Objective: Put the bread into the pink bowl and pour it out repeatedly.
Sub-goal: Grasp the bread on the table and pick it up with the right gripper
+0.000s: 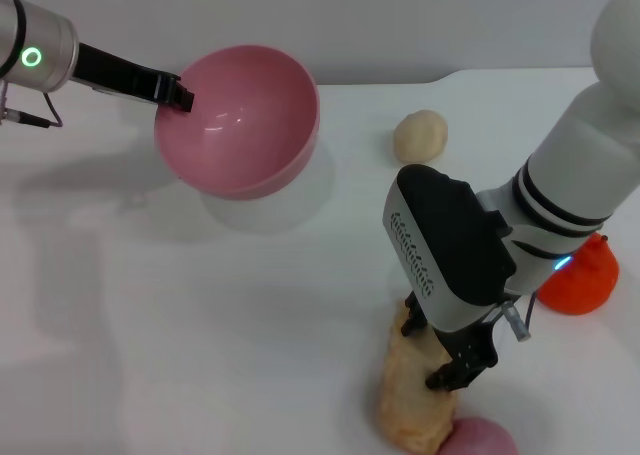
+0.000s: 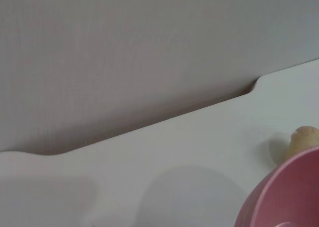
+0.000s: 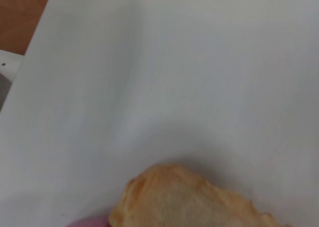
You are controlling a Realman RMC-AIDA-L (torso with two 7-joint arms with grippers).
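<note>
Here the white table [image 1: 200, 325] carries everything. The pink bowl [image 1: 245, 115] hangs tilted above it, its rim clenched in the left gripper [image 1: 178, 93]. The right gripper [image 1: 440, 360] is down on the bread [image 1: 405, 405], its jaws open. Beyond that gripper lies a round beige bun [image 1: 420, 135]; beside its arm, an orange object [image 1: 585, 275]; just beside the bread, a small pink rounded object [image 1: 478, 439].

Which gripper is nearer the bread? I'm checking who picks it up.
Right. The right gripper is down on the bread at the table's near edge. The left gripper is far across the table, holding the rim of the raised, tilted pink bowl.
</note>
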